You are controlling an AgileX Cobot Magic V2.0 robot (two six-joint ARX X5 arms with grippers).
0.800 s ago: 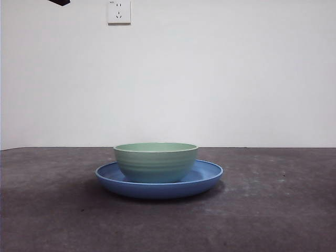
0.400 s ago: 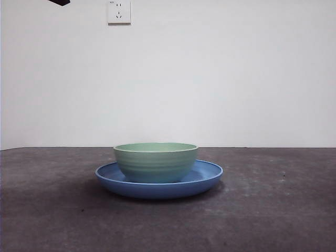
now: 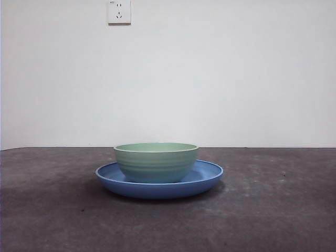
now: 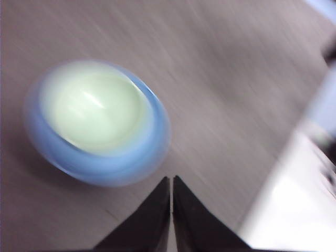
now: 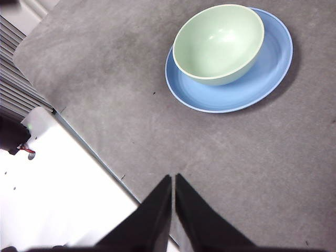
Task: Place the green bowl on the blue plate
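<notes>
The green bowl [image 3: 156,161] stands upright inside the blue plate [image 3: 207,177] at the middle of the dark table. Both show in the right wrist view, the bowl [image 5: 219,44] on the plate [image 5: 273,68], and blurred in the left wrist view, the bowl [image 4: 94,109] on the plate [image 4: 152,147]. My left gripper [image 4: 171,181] is shut and empty, well above the table and apart from the plate. My right gripper [image 5: 173,178] is shut and empty, high above the table's near edge. Neither gripper shows in the front view.
The table is a dark grey mat [image 3: 273,210] before a white wall with a socket [image 3: 119,11]. A white surface [image 5: 58,199] borders the mat's edge in the right wrist view.
The black arm tip at the top left corner of the front view has gone out of the picture. The bowl and plate have not moved.
</notes>
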